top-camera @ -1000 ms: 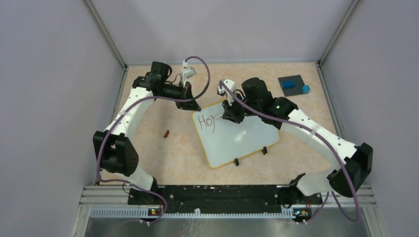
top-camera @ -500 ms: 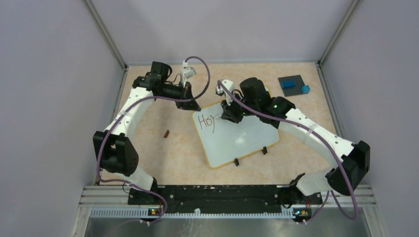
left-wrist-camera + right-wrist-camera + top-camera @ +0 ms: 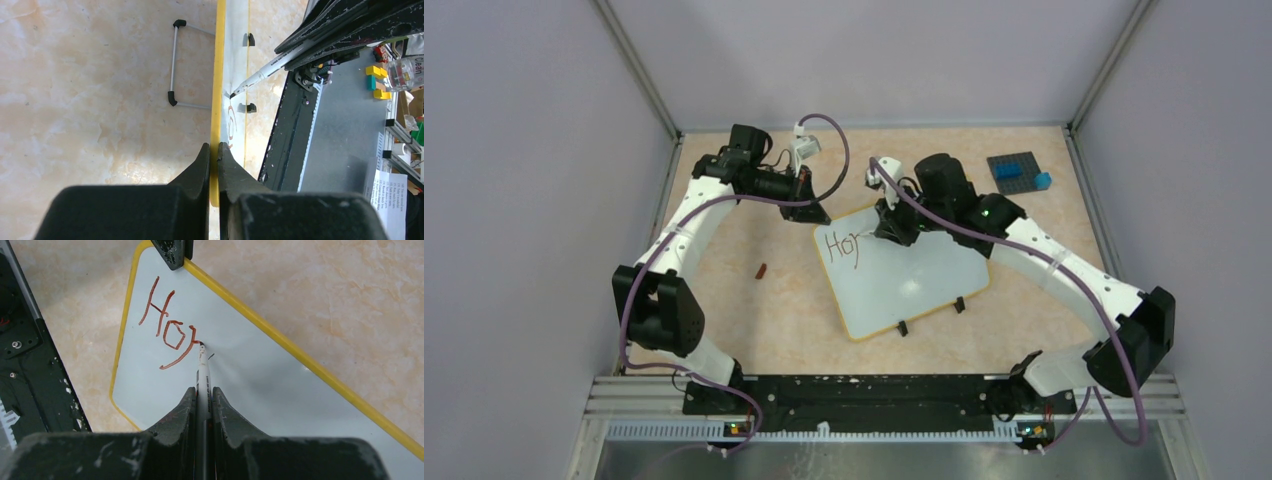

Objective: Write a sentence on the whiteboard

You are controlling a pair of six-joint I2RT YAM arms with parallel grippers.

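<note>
Top external: left hand (image 3: 816,212) tight on whiteboard (image 3: 924,285) rim, right hand (image 3: 894,233) tight on marker (image 3: 202,369), studded plate (image 3: 1026,160) apart.

The whiteboard (image 3: 909,280) looks smooth and glossy, the marbled table (image 3: 764,320) matt.

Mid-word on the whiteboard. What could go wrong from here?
1. The left claw pinches only the yellow rim of the whiteboard near one corner; pen pressure might pivot the board and skew strokes.
2. The marker sticks out past the right claw, so it may tilt or slip and break the line.
</note>
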